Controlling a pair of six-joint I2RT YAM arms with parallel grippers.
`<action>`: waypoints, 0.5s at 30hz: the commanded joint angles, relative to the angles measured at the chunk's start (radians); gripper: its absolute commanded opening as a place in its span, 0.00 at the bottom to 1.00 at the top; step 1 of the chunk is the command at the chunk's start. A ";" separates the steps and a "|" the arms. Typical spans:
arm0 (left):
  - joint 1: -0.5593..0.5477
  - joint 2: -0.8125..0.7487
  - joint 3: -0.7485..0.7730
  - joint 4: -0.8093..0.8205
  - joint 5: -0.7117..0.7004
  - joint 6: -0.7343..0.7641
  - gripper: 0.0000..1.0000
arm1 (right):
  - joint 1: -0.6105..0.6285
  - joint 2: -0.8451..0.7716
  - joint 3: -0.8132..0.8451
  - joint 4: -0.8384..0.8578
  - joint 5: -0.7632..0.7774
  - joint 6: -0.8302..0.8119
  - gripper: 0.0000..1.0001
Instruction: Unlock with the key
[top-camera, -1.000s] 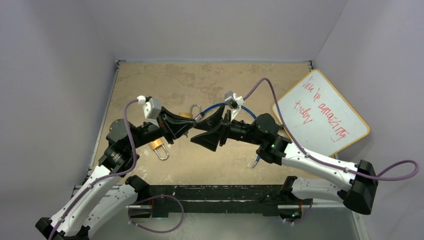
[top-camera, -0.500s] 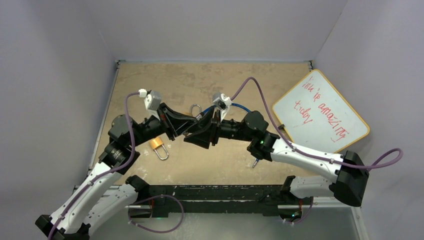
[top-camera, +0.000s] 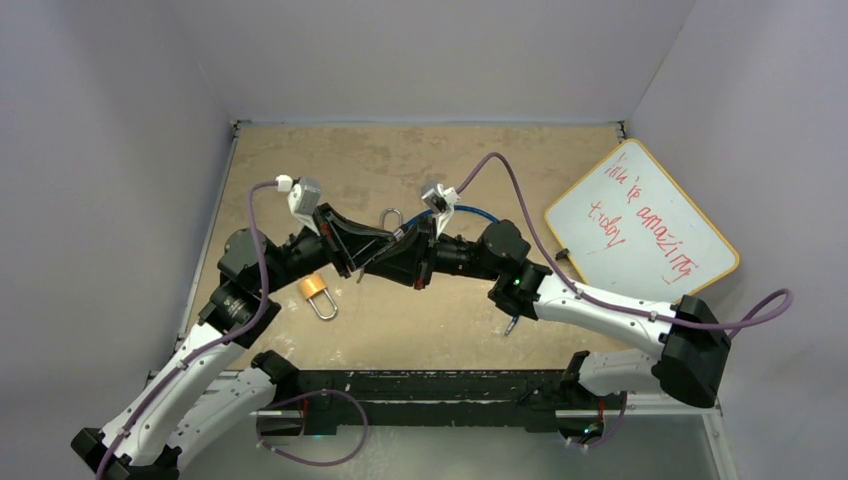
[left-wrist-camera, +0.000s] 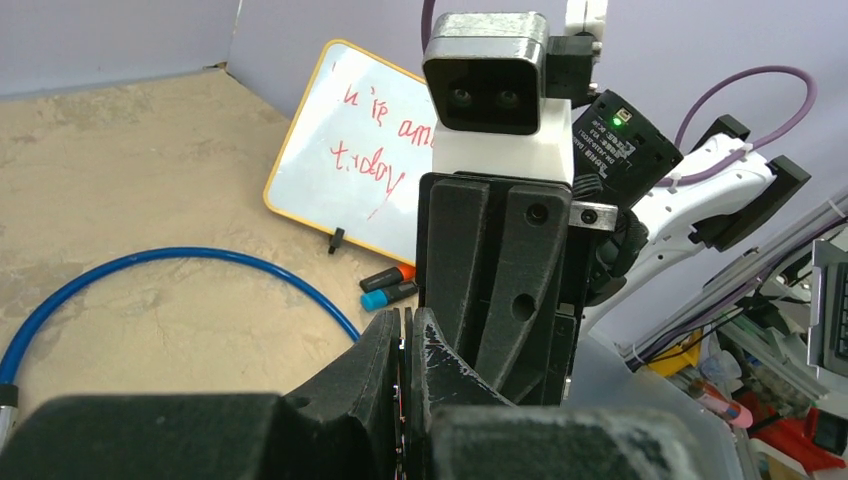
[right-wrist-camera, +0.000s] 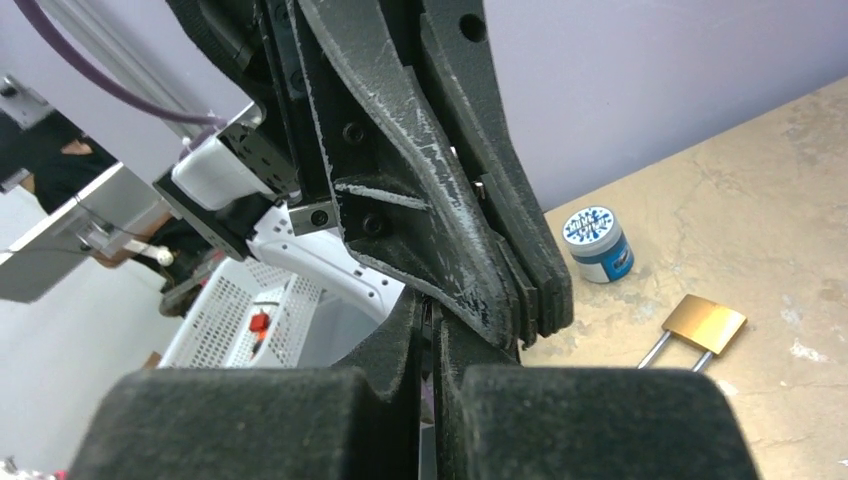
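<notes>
My left gripper (top-camera: 383, 252) and right gripper (top-camera: 393, 262) meet tip to tip above the middle of the table. The left gripper (left-wrist-camera: 405, 322) is shut on a thin dark flat piece seen edge-on, which I take for the key. In the right wrist view my right gripper (right-wrist-camera: 432, 312) is shut and empty, pressed against the left gripper's fingertips (right-wrist-camera: 545, 295). A brass padlock (top-camera: 315, 289) lies flat on the table below the left gripper, also seen as the padlock (right-wrist-camera: 705, 325). The steel shackle of another padlock (top-camera: 391, 216) shows just behind the grippers.
A whiteboard (top-camera: 640, 225) with red writing leans at the right wall. A blue cable (left-wrist-camera: 150, 262) loops on the table behind the right arm. Two markers (left-wrist-camera: 390, 285) lie near the board, a small blue-and-white jar (right-wrist-camera: 597, 243) stands at the left wall, and an end of the cable lies near the front edge.
My right arm has moved slightly left, closer to the left gripper, and its jaws have gone from wide open to shut. The left gripper stayed shut and shifted slightly right.
</notes>
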 joint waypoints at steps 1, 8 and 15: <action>-0.001 0.004 0.008 0.030 -0.029 -0.027 0.00 | 0.006 -0.006 0.013 0.117 0.044 0.088 0.00; -0.001 0.026 0.017 -0.058 -0.137 -0.034 0.35 | 0.002 -0.044 -0.111 0.214 0.195 0.338 0.00; 0.000 0.055 0.025 -0.339 -0.375 -0.100 0.66 | -0.019 -0.094 -0.274 0.129 0.380 0.734 0.00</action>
